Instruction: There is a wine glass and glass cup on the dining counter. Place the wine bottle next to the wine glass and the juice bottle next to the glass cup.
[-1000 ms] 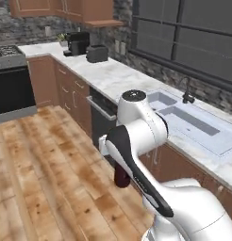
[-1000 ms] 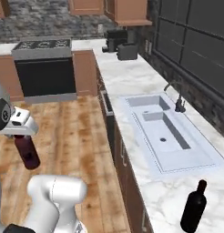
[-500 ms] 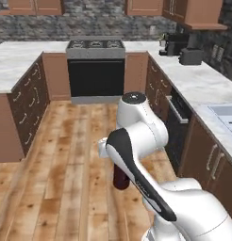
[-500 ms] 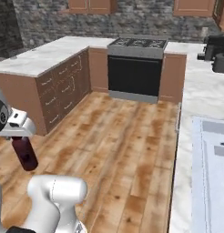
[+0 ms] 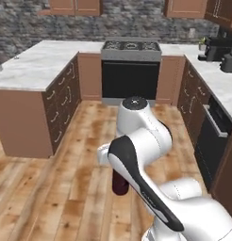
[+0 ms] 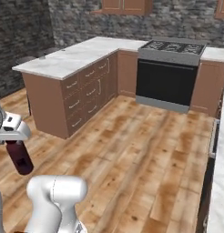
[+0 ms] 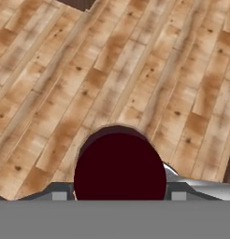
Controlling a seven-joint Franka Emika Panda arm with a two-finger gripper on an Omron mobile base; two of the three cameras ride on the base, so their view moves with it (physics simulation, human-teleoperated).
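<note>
My gripper (image 6: 12, 134) is shut on the juice bottle (image 6: 19, 157), a stout dark red bottle that hangs upright below the hand, well above the wooden floor. In the left base view the juice bottle (image 5: 119, 181) shows under the bent white arm. In the hand view its round maroon body (image 7: 119, 170) sits between my gripper (image 7: 119, 195) fingers. The wine bottle is out of view; the wine glass and the glass cup show faintly on the left counter. The white marble counter (image 6: 68, 60) on brown drawers to the left is the dining counter.
A black stove (image 5: 131, 70) stands at the back between brown cabinets. A marble counter (image 5: 217, 80) runs along the right with a dark coffee machine (image 5: 217, 47) on it. Open wooden floor (image 6: 141, 150) lies between the counters.
The whole view has swung with the base from the sink counter round to the stove and the left counter. The juice bottle stays in my gripper, unmoved relative to the arm.
</note>
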